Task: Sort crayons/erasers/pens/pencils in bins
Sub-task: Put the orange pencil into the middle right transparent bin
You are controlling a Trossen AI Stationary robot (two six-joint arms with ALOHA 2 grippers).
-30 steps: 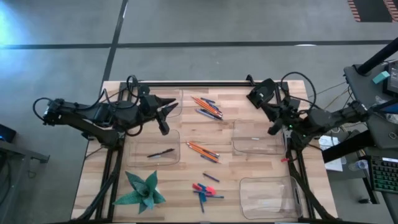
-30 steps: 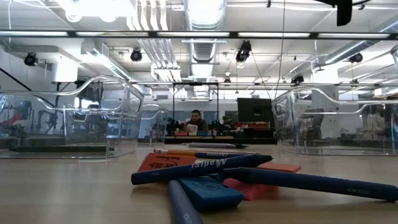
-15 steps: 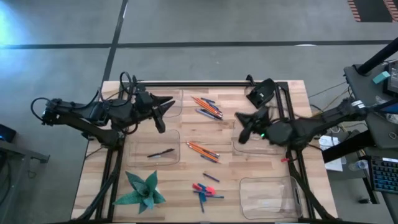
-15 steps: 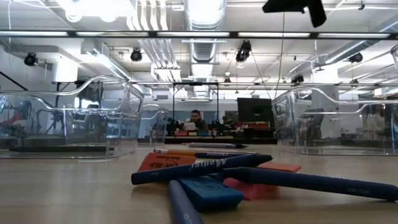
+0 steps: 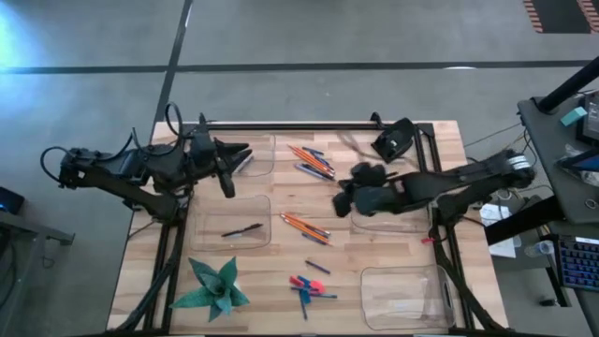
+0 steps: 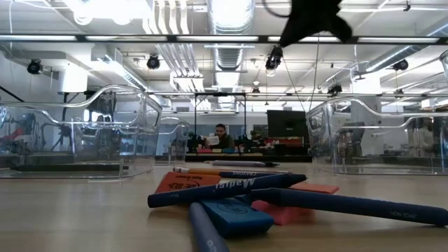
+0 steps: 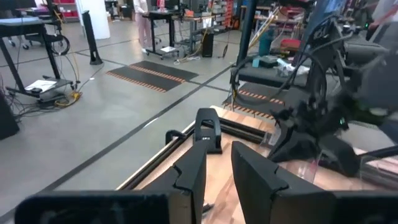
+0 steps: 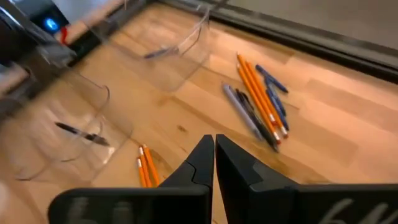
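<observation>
- Bench (image 5: 281, 271): 4 clear bins. 1 at far edge, L of centre (image 5: 259, 153); 1 mid-L (image 5: 230, 222) w/ a dark pen (image 5: 241, 229) inside; 1 mid-R (image 5: 390, 217), partly under the R arm; 1 at near-R corner (image 5: 404, 298).
- Open wood btwn the L & R bin columns, but the loose items sit in that strip.
- Far pile, just R of the far bin: orange pencils (image 5: 310, 157) w/ blue & grey sticks alongside (image 8: 257, 102).
- Centre: 2 pencils (image 5: 303, 225) just R of the mid-L bin.
- Near edge, centre: erasers (image 5: 301, 282), pink-red & blue, w/ blue pens crossing them; the low view shows the blue eraser (image 6: 236, 216) under a blue pen (image 6: 227, 190).
- Green folded-paper plant (image 5: 214, 285) at near-L corner.
- L gripper (image 5: 226, 183): off the bench, over the far-L corner by the far bin; fingers (image 7: 193, 174) slightly apart, nothing seen btwn them.
- R gripper (image 5: 343, 199): off the bench, over the mid strip by the mid-R bin's L side; fingers (image 8: 203, 158) pressed together, holding nothing.
- Black block (image 5: 392, 140) at far edge, R side.
</observation>
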